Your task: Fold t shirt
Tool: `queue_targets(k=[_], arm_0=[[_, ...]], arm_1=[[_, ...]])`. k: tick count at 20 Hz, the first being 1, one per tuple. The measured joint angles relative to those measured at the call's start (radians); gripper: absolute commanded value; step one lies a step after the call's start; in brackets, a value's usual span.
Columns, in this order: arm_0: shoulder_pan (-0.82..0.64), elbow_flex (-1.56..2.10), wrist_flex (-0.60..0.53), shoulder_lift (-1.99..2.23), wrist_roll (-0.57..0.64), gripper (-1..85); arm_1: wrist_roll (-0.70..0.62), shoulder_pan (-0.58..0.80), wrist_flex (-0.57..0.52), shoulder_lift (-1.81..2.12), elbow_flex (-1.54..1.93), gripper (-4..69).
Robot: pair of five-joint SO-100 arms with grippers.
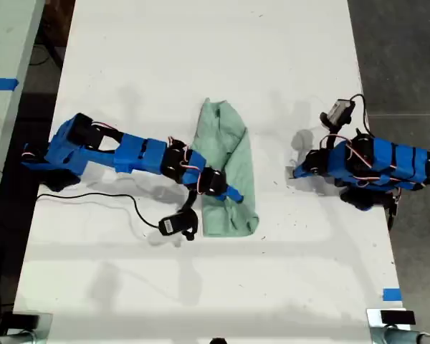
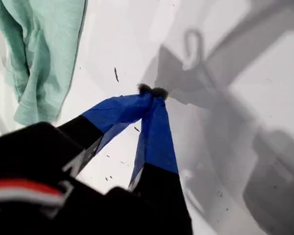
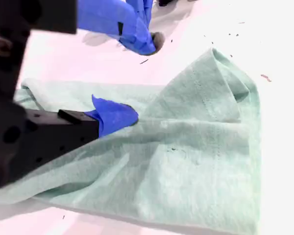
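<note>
Mint, wrinkled t shirt (image 1: 226, 168) under my spread second gripper (image 3: 137, 81); my first gripper (image 2: 153, 91) pressed together.

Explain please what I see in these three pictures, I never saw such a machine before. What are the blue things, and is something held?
The blue things are my two small robot arms on a white table. The exterior view looks down from above; each of the other two pictures comes from a camera riding on one arm. A wrinkled mint-green t shirt lies between the arms. My first end effector, at the exterior view's right, is closed over bare table and holds nothing. My second end effector, reaching from the exterior view's left, hovers over the t shirt. It does not pinch the cloth.
</note>
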Motion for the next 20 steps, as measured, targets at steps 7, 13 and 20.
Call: queue_targets(k=[7,13,20], arm_0=[[-0.028,0.141,0.152,0.511,0.063,-0.2],[-0.149,1.086,-0.067,1.443,0.029,-0.3],[-0.299,2.195,-0.086,2.494,0.048,-0.3]], arm_1=[[0.000,0.000,0.000,0.000,0.000,-2.5],[0.000,0.000,0.000,0.000,0.000,-2.4],[0.000,-0.003,0.000,0.000,0.000,-2.4]])
